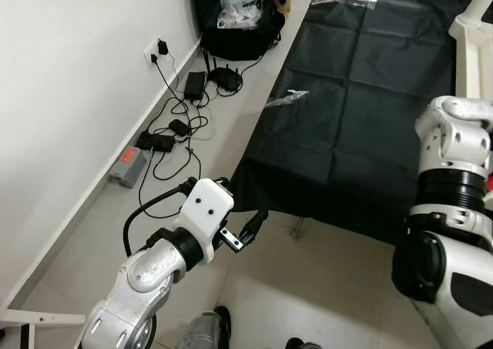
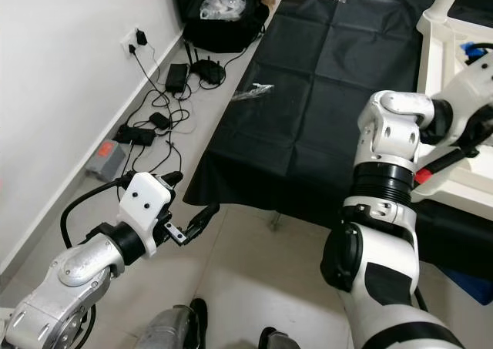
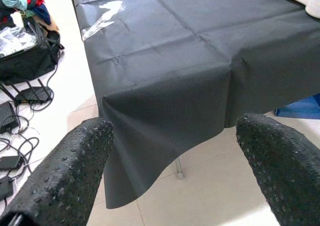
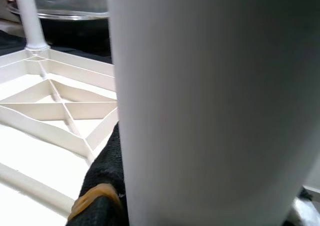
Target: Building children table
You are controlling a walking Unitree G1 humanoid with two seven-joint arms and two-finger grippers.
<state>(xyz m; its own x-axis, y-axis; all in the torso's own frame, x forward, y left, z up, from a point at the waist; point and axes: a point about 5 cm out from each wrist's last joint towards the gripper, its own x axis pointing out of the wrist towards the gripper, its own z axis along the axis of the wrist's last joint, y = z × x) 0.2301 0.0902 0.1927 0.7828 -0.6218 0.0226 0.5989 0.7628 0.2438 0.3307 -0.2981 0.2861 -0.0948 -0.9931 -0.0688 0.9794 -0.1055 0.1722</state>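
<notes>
The white children's table (image 2: 426, 72) lies upside down on a work table covered in black cloth (image 1: 362, 95), its ribbed underside (image 4: 55, 106) facing up. One white leg (image 1: 464, 48) stands upright on it. My right gripper (image 2: 447, 160) is over that tabletop, shut on another white leg (image 4: 215, 106); a black finger (image 4: 102, 186) presses against its side. My left gripper (image 1: 250, 229) hangs open over the floor by the near corner of the black cloth (image 3: 190, 86), with nothing between its fingers (image 3: 75, 171).
Along the left wall lie tangled cables and power adapters (image 1: 173, 129), a grey box (image 1: 127, 166) and an open black bag (image 1: 235, 21). Clear plastic wrapping (image 1: 286, 98) sits on the cloth. A blue object (image 2: 470, 287) is under the work table.
</notes>
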